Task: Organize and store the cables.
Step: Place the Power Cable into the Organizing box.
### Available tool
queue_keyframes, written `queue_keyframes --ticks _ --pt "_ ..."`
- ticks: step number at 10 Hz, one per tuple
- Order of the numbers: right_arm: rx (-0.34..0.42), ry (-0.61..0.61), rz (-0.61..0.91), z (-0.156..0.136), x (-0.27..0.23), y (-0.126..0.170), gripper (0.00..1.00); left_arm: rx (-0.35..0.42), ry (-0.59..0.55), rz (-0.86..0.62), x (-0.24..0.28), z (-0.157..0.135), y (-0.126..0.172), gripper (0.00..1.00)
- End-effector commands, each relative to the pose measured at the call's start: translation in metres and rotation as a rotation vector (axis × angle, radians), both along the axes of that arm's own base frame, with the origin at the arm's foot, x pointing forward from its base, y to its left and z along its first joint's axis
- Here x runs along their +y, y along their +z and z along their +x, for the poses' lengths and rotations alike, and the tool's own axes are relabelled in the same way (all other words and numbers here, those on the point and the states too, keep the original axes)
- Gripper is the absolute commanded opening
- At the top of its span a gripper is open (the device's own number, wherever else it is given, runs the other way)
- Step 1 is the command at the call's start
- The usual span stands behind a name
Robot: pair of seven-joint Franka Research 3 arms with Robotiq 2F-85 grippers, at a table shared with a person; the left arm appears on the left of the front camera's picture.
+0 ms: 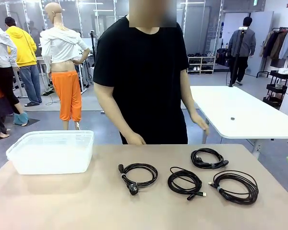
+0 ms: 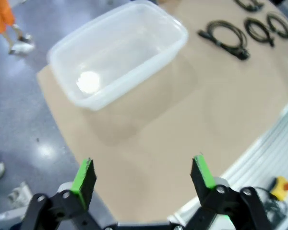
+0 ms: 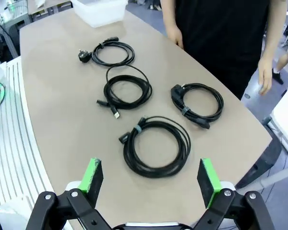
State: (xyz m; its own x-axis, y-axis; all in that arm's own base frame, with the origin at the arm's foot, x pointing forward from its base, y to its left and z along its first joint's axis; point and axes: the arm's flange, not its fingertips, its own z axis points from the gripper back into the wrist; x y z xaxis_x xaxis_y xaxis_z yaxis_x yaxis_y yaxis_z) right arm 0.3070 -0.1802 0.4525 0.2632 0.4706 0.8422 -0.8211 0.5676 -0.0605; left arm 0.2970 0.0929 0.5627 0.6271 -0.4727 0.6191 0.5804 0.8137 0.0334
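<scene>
Table (image 1: 62,201): tan top with a rounded edge; 12 o'clock is the far side, where the person stands.
Tub (image 1: 19,155): clear plastic, rectangular, at about 10 o'clock on the table, well apart from every coil.
Plug coil (image 1: 140,174): thin black cord in a round bundle just right of the table's centre, with its chunky plug at the coil's 7 o'clock.
Middle coil (image 1: 184,181): at 3 o'clock of the plug coil, near it but apart, with a small connector poking out at its 4 o'clock.
Far coil (image 1: 209,158): at 1 o'clock of the middle coil, on the person's side, with a strap round one part.
Big coil (image 1: 234,186): rightmost, at 3 o'clock of the middle coil, with a pale tie by its plug ends.
Person (image 1: 144,72): black T-shirt, at 12 o'clock; one hand (image 1: 134,139) hangs at the far edge and the other hand (image 1: 200,123) is off the table.
Left gripper (image 2: 143,165): jaws wide, holding nothing — it hovers over the table's left end, with the tub at its 11 o'clock.
Right gripper (image 3: 150,166): jaws wide and empty, at the table's right end — the big coil lies to its left.
</scene>
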Motion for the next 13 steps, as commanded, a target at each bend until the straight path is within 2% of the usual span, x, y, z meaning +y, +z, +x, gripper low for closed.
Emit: queue_keyframes --ticks 1,3,5,6,7,9,10,11,12,13 --pt "-0.068 0.103 -0.033 -0.031 -0.022 -0.01 1.0 0.088 -0.084 0.036 -0.067 0.015 0.018 1.0" --pt "-0.147 0.141 -0.003 -0.048 -0.051 -0.029 1.0 0.162 -0.089 0.071 -0.143 0.03 0.024 1.0" --pt "-0.223 0.175 0.037 -0.058 -0.072 -0.051 1.0 0.271 -0.048 0.073 -0.213 0.051 0.019 1.0" --pt "-0.252 0.185 0.066 -0.068 -0.079 -0.06 1.0 0.297 -0.009 0.087 -0.246 0.058 0.018 1.0" --pt "-0.281 0.177 0.079 -0.077 -0.086 -0.065 1.0 0.291 0.015 0.093 -0.269 0.064 0.016 1.0" --pt "-0.281 0.121 0.1 -0.089 -0.086 -0.066 1.0 0.275 0.003 0.094 -0.293 0.07 0.011 1.0" --pt "-0.26 0.04 0.137 -0.083 -0.087 -0.063 1.0 0.265 0.012 0.096 -0.295 0.075 0.003 1.0" --pt "-0.244 0.019 0.139 -0.078 -0.081 -0.061 1.0 0.255 0.015 0.108 -0.289 0.075 0.001 1.0" --pt "-0.269 0.1 0.106 -0.091 -0.086 -0.069 1.0 0.296 -0.013 0.084 -0.296 0.069 0.006 1.0" --pt "-0.269 0.1 0.106 -0.091 -0.086 -0.069 1.0 0.296 -0.013 0.084 -0.296 0.069 0.006 1.0"
